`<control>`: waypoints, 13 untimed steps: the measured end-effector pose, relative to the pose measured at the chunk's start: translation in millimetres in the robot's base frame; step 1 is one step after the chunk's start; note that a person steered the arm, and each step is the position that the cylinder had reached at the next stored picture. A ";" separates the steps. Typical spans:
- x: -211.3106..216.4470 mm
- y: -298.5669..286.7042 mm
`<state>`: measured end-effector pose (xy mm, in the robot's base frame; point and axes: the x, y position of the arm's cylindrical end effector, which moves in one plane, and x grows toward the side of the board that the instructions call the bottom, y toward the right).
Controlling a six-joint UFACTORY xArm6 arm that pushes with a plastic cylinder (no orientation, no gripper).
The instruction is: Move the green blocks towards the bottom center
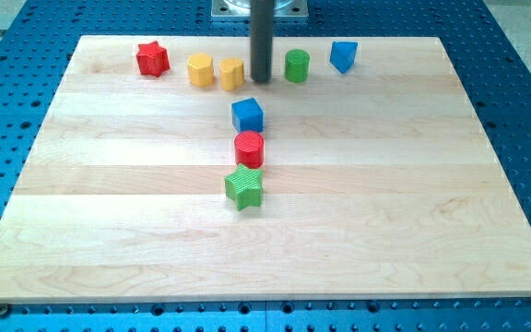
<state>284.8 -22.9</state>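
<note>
A green star block [243,187] lies near the board's middle, just below a red cylinder [249,148]. A green cylinder [297,65] stands near the view's top, right of centre. My tip [262,80] rests on the board at the top, between a yellow block [232,73] on its left and the green cylinder on its right, a small gap from each. The rod rises straight up out of the view's top.
A blue cube [247,114] sits above the red cylinder, below my tip. A yellow hexagonal block [200,69] and a red star [152,58] lie at the top left. A blue block [343,55] lies at the top right. The wooden board [413,231] sits on a blue perforated table.
</note>
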 end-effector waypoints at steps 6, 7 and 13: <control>83.4 104.3; 37.4 87.2; 179.6 25.6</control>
<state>464.4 2.7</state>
